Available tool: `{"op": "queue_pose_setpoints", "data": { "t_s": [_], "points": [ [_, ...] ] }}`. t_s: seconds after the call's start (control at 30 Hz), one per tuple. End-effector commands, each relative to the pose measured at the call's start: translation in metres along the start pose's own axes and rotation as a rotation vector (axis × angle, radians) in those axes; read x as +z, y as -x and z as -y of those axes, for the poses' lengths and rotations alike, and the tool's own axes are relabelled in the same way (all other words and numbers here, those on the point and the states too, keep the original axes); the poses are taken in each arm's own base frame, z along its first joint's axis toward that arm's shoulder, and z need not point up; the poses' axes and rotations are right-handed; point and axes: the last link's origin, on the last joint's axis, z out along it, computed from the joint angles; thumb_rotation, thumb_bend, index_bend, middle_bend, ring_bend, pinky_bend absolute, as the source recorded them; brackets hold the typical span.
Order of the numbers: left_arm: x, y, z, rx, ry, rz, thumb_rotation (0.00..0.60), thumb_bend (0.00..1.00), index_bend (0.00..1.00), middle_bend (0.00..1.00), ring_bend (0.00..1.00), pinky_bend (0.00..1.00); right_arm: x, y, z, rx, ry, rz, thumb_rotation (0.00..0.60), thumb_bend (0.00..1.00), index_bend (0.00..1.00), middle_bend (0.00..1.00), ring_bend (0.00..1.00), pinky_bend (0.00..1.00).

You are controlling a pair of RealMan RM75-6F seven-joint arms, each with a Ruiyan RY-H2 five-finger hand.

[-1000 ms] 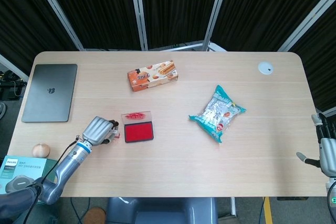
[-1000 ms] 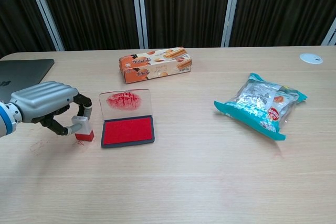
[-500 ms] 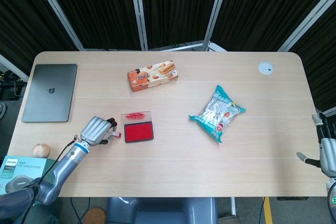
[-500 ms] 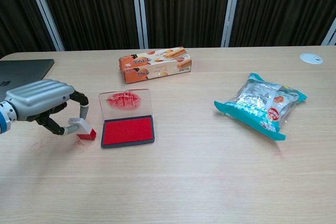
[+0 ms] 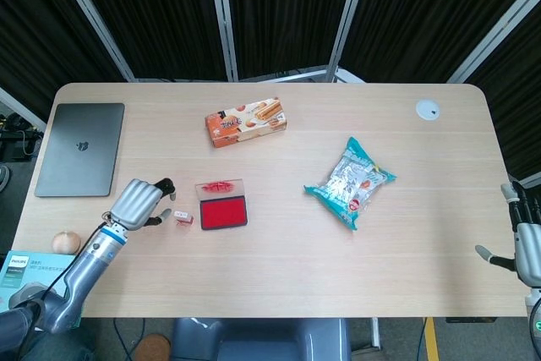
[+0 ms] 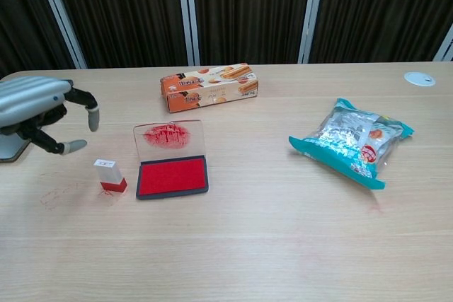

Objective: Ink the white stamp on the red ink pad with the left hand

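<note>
Beside the open red ink pad the white stamp is standing upright; left hand is hovering empty, fingers apart.

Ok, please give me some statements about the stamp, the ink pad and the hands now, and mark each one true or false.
1. The white stamp stands upright on the table, beside the red ink pad. True.
2. The left hand holds the stamp. False: it is open and apart from the stamp.
3. The ink pad's lid is closed. False: the clear lid stands open behind the pad.
4. The biscuit box lies beyond the ink pad. True.
5. The right hand rests on the snack bag. False: it is at the table's edge, far from the bag.
</note>
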Motion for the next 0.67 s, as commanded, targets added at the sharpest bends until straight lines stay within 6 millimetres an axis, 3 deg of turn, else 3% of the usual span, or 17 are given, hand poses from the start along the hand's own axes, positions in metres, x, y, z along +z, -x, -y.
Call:
{"op": "queue_pose_setpoints", "data": {
  "t_s": [0.03,0.1,0.17,0.3,0.4,0.5,0.67],
  "points": [
    [-0.023,-0.035,0.011,-0.047,-0.049,-0.115,0.600,0.22,0.41,0.30,0.83,0.86,-0.001,-0.001,0.001,0.007,-0.005,-0.002,0.600,0.00,0.00,0.00,0.00,0.00],
    [-0.037,-0.048,0.017,-0.061,-0.086,-0.170,0.600,0.10,0.36,0.25,0.76,0.80,-0.002,-0.003,0.002,0.016,-0.012,-0.005,0.600,0.00,0.00,0.00,0.00,0.00],
    [-0.051,-0.055,0.022,-0.071,-0.126,-0.197,0.600,0.01,0.26,0.14,0.59,0.65,-0.002,-0.004,0.004,0.024,-0.017,-0.007,0.600,0.00,0.00,0.00,0.00,0.00],
    [-0.082,-0.065,0.031,-0.085,-0.222,-0.203,0.600,0.00,0.11,0.01,0.31,0.30,-0.003,-0.006,0.005,0.033,-0.028,-0.004,0.600,0.00,0.00,0.00,0.00,0.00],
    [-0.104,-0.070,0.036,-0.123,-0.280,-0.190,0.600,0.00,0.02,0.00,0.09,0.05,-0.004,-0.007,0.007,0.038,-0.039,-0.006,0.600,0.00,0.00,0.00,0.00,0.00],
    [-0.122,-0.075,0.042,-0.127,-0.339,-0.189,0.600,0.00,0.00,0.00,0.00,0.00,-0.004,-0.009,0.008,0.039,-0.049,-0.013,0.600,0.00,0.00,0.00,0.00,0.00],
    [-0.145,-0.076,0.050,-0.129,-0.416,-0.193,0.600,0.00,0.00,0.00,0.00,0.00,-0.005,-0.011,0.009,0.039,-0.058,-0.017,0.600,0.00,0.00,0.00,0.00,0.00]
  ]
}}
